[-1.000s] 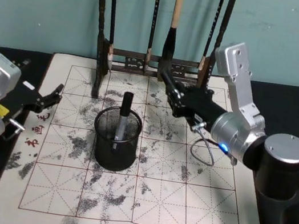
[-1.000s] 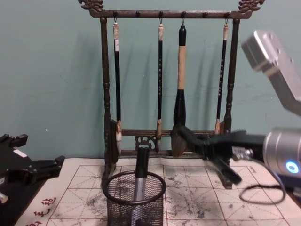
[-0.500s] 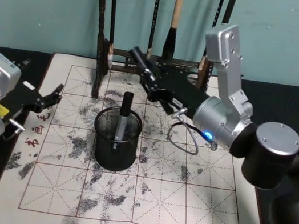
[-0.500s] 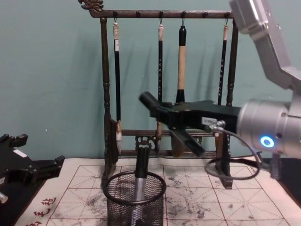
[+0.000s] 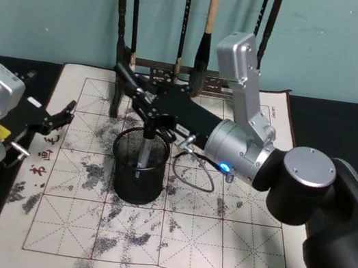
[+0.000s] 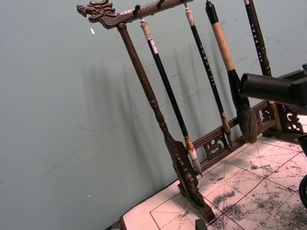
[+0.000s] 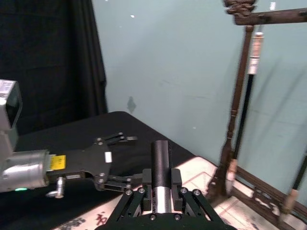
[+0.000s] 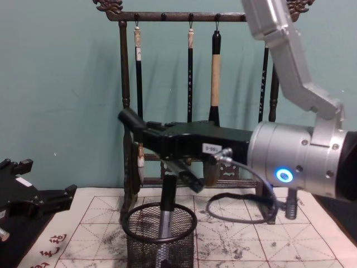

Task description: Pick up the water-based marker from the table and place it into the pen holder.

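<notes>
Requesting status, operator to technician: where is the water-based marker (image 8: pixel 166 209), and which step is in hand?

Technician: The marker is in the right gripper, above the pen holder; another marker stands nearly upright inside the holder (image 5: pixel 132 185), with its cap above the rim. The holder sits on the calligraphy mat (image 5: pixel 215 244) on the table (image 5: pixel 335 113). Judged from that, placement is not done yet. The step in hand is bringing the marker to the holder.

Operator: State of the tools?

Technician: The right gripper (image 5: pixel 135 98) hangs just above the holder, reaching in from 3 o'clock. Its jaws are closed on the marker. One end of the held marker points toward 10 o'clock. The other angles down close beside the standing marker's cap; contact with the cap cannot be determined. The left gripper (image 5: pixel 62 117) is parked at 10 o'clock of the holder, at the mat's edge, jaws apart and empty.

Operator: What does the next move call for?

Technician: Probably lining up the held marker before lowering it into the holder, so its lower end does not catch the standing marker's cap and tip the mesh cup. The brush rack (image 5: pixel 175 74) stands at 12 o'clock, near the arm. Keep clearance there.

Operator: Any readable markings?

Technician: Red characters (image 5: pixel 44 152) are printed on the mat at 9 o'clock of the holder, too small to read. A white sticker (image 8: pixel 211 149) on the right gripper carries small print, not legible. A yellow label (image 7: pixel 57 162) on the left arm is also illegible.
</notes>
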